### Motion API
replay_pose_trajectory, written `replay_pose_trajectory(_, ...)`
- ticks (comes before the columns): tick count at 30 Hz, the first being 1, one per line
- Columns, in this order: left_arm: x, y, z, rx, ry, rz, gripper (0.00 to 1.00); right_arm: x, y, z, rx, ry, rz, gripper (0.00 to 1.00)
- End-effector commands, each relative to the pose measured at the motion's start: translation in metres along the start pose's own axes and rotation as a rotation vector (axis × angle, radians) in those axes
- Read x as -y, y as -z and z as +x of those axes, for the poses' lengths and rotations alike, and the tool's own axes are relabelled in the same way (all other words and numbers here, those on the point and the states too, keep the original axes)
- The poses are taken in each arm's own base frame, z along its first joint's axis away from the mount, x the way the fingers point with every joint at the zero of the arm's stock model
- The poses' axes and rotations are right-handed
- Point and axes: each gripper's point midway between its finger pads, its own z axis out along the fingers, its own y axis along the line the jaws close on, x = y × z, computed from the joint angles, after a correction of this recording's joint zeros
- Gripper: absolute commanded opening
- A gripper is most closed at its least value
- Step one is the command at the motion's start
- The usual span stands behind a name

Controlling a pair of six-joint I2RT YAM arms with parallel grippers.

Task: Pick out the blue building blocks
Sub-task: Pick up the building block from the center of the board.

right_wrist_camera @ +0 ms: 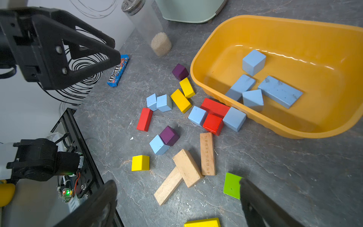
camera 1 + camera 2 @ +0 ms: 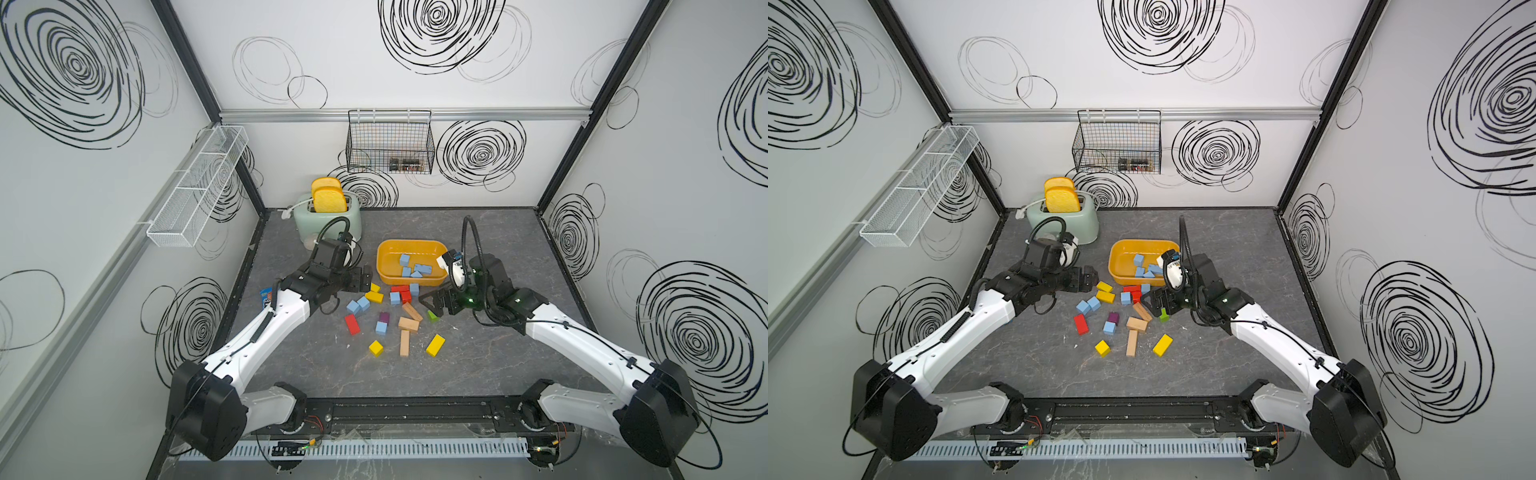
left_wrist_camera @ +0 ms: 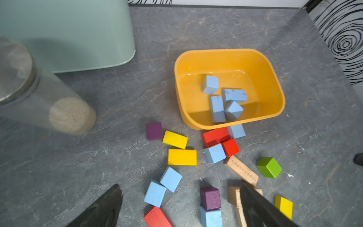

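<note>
— Blue building blocks (image 3: pixel 233 95): where are they?
— Four lie in the yellow tub (image 3: pixel 196 64). Five sit on the surface (image 2: pixel 478 353) among other coloured blocks (image 1: pixel 144 119), one touching the tub's outer wall.
— And the pincers?
— Left pincer (image 2: pixel 365 279) and right pincer (image 2: pixel 432 303) hang spread wide, empty, flanking the loose ones. I judge they're between picks. The tub stands just beside, so carries are short.

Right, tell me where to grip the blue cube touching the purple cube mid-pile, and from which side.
Probably best: come straight down and pinch the blue cube by the two faces that run away from the purple cube. It sits flat; one face abuts the purple cube, but bare table flanks those two.
</note>
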Motion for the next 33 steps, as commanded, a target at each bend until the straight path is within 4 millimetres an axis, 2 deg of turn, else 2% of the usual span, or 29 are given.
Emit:
replay_pose_trajectory(1, -0.009, -0.001, 0.013, -0.023, 0.055, -0.004, 0.97, 0.002, -0.002, 0.015, -0.037, -0.037, 0.006, 0.98)
replay_pose_trajectory(9, -0.031, -0.031, 0.062, -0.195, 0.049, -0.094, 0.98, -0.002, -0.004, 0.020, -0.035, -0.042, -0.009, 0.98)
replay_pose_trajectory(17, -0.048, -0.046, 0.092, -0.288, 0.023, -0.178, 0.94, 0.001, -0.009, 0.024, -0.047, -0.046, -0.009, 0.98)
replay_pose_trajectory(33, -0.055, -0.070, 0.108, -0.358, -0.026, -0.205, 0.85, 0.006, -0.022, 0.026, -0.078, -0.046, -0.007, 0.98)
